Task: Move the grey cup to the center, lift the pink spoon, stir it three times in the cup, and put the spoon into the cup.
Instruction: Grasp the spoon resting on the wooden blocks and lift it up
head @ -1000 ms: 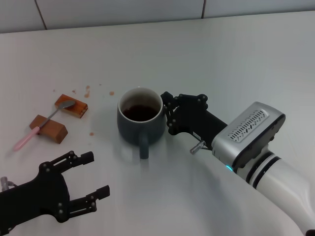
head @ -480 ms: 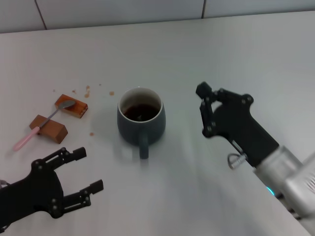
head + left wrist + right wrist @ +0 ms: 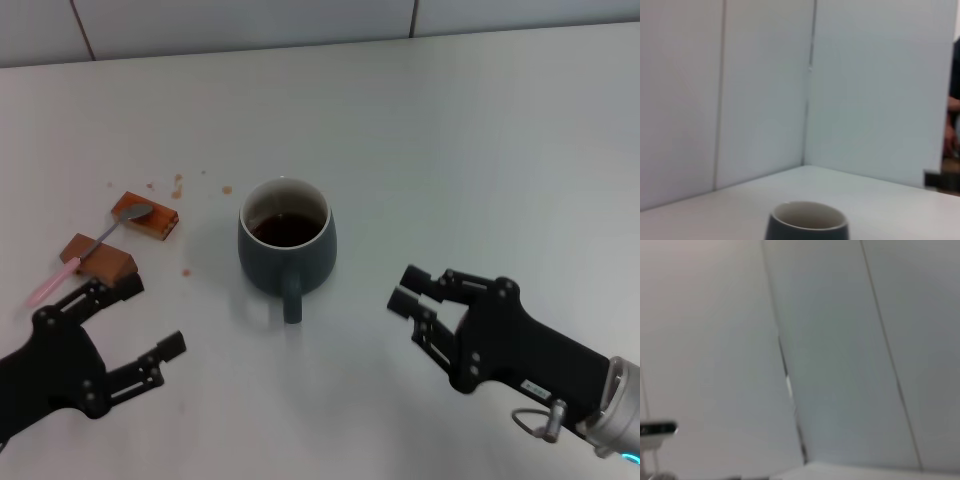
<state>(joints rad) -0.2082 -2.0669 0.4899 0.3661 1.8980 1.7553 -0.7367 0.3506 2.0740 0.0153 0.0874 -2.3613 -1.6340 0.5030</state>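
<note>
Centrally, the grey cup (image 3: pixel 286 240) upright mid-counter (image 3: pixel 480 140), handle toward the near edge, the pink spoon (image 3: pixel 88 250) lying across two brown blocks (image 3: pixel 98 260) toward the left edge, left pincer (image 3: pixel 135 325) released near the blocks, right pincer (image 3: pixel 410 300) nearly shut, apart from the cup.

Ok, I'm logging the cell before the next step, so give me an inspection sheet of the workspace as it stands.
Surface: white table, brown crumbs or specks near the blocks.
Job's things: grey cup upright, dark liquid inside, handle toward the robot; pink spoon lying across two brown blocks.
Clutter: nothing seen beyond the blocks and specks.
Grippers: left gripper open, near the spoon; right gripper nearly shut, apart from the cup.
Cables: short grey loop at the right gripper's wrist.
Surroundings: pale panelled wall.
</note>
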